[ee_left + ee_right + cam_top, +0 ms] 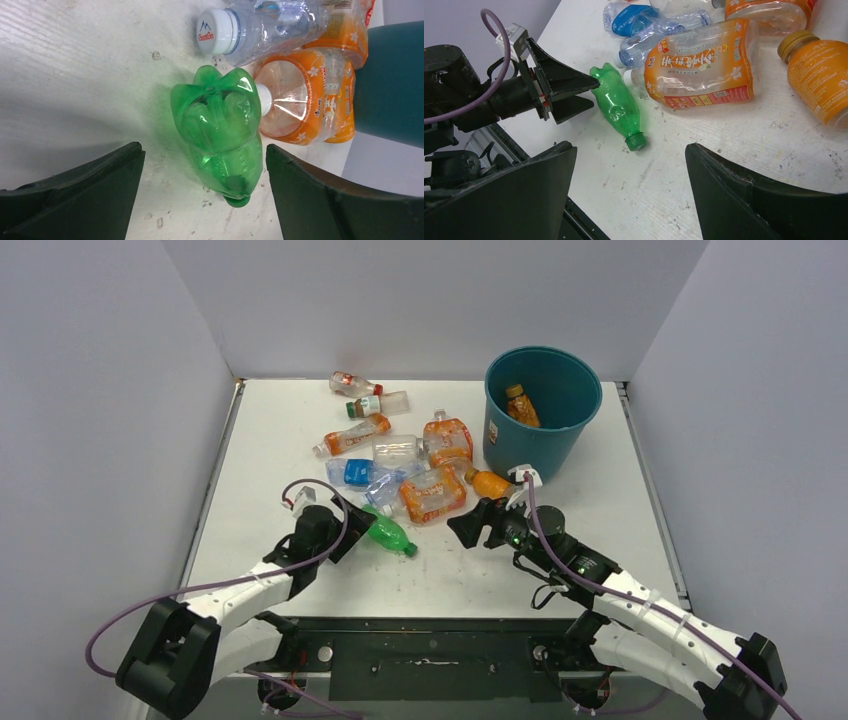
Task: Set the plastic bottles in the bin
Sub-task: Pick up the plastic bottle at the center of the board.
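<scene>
A green bottle (pixel 389 533) lies on its side on the white table (pixel 600 530), cap toward the near edge. The left gripper (pixel 593 93) is right at its bottom end. Its fingers are spread wide, one on each side, and they do not squeeze it.

Just behind lies a heap of other bottles: a flat bottle with an orange label (pixel 432 492), a clear bottle with a white cap (pixel 270 22) and a bottle with a blue label (pixel 355 472).

The right gripper (pixel 466 522) is spread too and holds nothing. It hangs over the table beside the heap.

The teal bin (pixel 560 445) stands at the far right with one orange bottle (pixel 521 406) inside. A small orange bottle (pixel 489 482) lies just in front of it.
</scene>
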Controlling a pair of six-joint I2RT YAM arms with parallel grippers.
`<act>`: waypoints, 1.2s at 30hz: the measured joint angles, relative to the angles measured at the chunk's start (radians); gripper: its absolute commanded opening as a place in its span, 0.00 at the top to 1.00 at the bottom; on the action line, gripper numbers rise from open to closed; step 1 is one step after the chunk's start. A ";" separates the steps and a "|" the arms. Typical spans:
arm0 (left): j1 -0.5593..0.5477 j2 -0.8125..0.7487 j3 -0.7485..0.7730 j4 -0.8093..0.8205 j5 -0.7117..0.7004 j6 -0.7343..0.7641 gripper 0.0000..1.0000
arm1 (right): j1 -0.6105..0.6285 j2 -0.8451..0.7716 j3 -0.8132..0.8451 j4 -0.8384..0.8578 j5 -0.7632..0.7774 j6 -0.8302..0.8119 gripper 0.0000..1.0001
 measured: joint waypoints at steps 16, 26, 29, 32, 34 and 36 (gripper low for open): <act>0.001 0.094 -0.008 0.217 0.069 -0.039 0.61 | 0.013 -0.017 -0.006 -0.001 0.011 0.007 0.18; 0.003 -0.066 -0.011 0.153 0.051 0.011 0.01 | 0.024 -0.025 -0.006 -0.002 0.011 0.008 0.18; 0.004 -0.069 -0.001 0.070 0.045 0.024 0.04 | 0.027 -0.025 -0.006 -0.002 0.011 0.011 0.18; 0.005 -0.068 0.031 -0.047 0.027 0.046 0.04 | 0.032 -0.025 -0.006 -0.002 0.015 0.011 0.18; 0.005 -0.068 0.057 -0.106 0.012 0.062 0.04 | 0.038 -0.025 -0.006 -0.002 0.016 0.012 0.18; 0.005 -0.067 0.072 -0.135 0.003 0.074 0.03 | 0.043 -0.025 -0.006 -0.002 0.021 0.013 0.18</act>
